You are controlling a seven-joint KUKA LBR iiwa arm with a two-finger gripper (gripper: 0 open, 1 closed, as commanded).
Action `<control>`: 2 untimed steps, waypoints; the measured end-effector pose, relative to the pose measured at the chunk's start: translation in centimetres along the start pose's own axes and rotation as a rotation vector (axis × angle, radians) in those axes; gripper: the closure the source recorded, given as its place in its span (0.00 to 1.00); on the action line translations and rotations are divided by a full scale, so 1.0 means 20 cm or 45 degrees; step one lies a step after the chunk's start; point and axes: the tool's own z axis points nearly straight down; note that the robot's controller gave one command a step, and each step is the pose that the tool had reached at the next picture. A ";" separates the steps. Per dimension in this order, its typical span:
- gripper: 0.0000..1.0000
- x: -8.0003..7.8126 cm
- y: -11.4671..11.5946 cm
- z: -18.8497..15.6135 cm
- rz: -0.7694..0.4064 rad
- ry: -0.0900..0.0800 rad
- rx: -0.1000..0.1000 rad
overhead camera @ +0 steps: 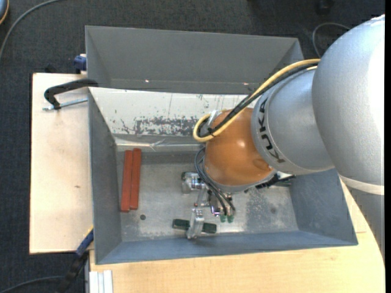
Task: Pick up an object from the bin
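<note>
The bin holds two red bars and one small dark green piece.

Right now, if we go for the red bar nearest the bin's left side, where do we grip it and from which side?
Grip the red bar at mid-length, across its narrow width, coming straight down from above. It lies flat on the bin floor, long and slim, so the short span is probably the only one that fits. One long edge sits close to the left wall, so clearance there looks tight.
</note>
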 end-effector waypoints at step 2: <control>1.00 0.00 -0.09 0.00 0.150 -0.002 -0.001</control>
